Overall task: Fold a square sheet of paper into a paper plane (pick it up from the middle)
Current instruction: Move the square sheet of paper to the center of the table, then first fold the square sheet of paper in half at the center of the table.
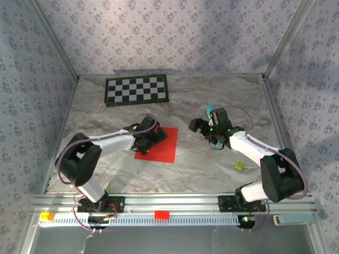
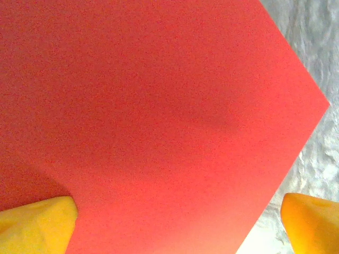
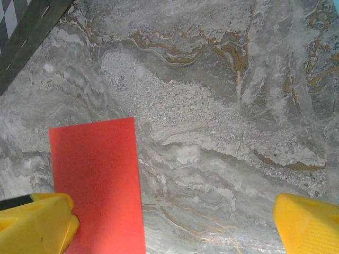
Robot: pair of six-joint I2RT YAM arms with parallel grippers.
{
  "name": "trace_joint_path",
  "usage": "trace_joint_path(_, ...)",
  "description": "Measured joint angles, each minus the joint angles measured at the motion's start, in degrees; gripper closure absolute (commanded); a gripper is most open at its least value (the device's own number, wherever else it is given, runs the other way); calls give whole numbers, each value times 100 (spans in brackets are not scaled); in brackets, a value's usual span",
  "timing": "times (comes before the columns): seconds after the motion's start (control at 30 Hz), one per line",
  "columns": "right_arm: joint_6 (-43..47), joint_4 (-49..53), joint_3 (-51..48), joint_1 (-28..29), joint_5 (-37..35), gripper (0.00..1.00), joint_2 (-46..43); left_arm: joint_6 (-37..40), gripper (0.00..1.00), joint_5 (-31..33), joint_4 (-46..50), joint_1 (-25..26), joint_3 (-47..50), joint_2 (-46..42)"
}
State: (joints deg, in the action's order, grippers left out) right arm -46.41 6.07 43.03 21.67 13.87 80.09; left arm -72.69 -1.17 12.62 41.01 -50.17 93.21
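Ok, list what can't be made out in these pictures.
Top external: left gripper hides the upper-left corner of the square sheet of paper.
Left wrist: sheet runs off top, left, bottom edges.
Right wrist: bottom edge and a yellow finger cut its near end.
Top external: green object too small to identify.

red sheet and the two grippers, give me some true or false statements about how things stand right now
1. The red sheet lies flat and unfolded on the table. True.
2. The left gripper is shut on the sheet. False: its jaws stand open above the sheet, one finger on each side of the wrist view.
3. The checkerboard lies at the far side of the table, apart from the sheet. True.
4. The right gripper hangs over the middle of the sheet. False: it hangs open over bare table, with the sheet off to one side.
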Motion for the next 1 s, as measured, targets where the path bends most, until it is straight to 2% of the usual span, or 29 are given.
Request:
trace_joint_path(0.13, -72, 2, 22, 0, 0, 0, 0, -214, 0, 162, -20, 282, 13, -35)
trace_joint_path(0.27, -74, 0, 52, 0, -4, 0, -7, -24, 0, 455, 337, 297, -48, -164)
trace_joint_path(0.4, -52, 2, 52, 11, -22, 0, -96, 671, 0, 713, 857, 225, -538, -203)
trace_joint_path(0.67, -9, 2, 50, 87, -260, 0, -474, 2330, 8, 210, 1515, -306, -1386, 42)
trace_joint_path(0.8, -9, 103, 50, 87, -358, 0, -490, 2970, 11, 103, 2100, -299, -1886, 442)
trace_joint_path(1.0, -11, 483, 59, 85, -354, 0, -400, 3499, 12, 55, 2719, -190, -2430, 927)
